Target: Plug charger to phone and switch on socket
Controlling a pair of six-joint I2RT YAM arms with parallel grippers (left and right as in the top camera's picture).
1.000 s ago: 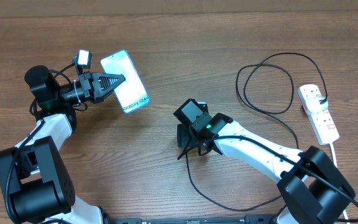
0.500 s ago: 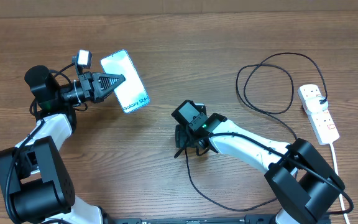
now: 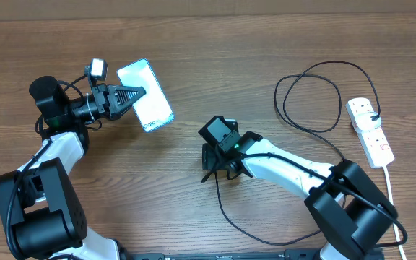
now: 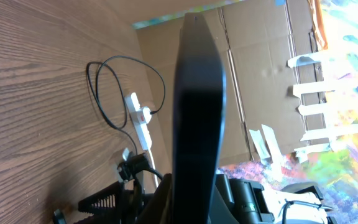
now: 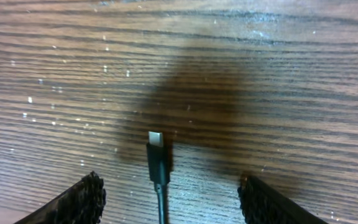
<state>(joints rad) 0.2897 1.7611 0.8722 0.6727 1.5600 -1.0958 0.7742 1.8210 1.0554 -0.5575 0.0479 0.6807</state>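
My left gripper (image 3: 131,95) is shut on the phone (image 3: 145,94), holding it above the table at the left with its blue-cyan screen up. In the left wrist view the phone (image 4: 197,106) stands edge-on between the fingers (image 4: 194,208). The charger is a thin black cable (image 3: 309,90) that loops at the right and runs down to my right gripper (image 3: 212,170). In the right wrist view its connector tip (image 5: 156,163) lies on the wood between the wide-open fingers (image 5: 169,196), touching neither. The white socket (image 3: 370,130) lies at the far right.
The socket's thick white cord (image 3: 391,180) runs toward the front edge at the right. The black cable sweeps in a wide arc (image 3: 266,238) along the front of the table. The socket (image 4: 138,116) and cable loop (image 4: 114,81) also show in the left wrist view.
My right gripper has shifted a little to the left over the connector tip. The left gripper and the phone have not moved.
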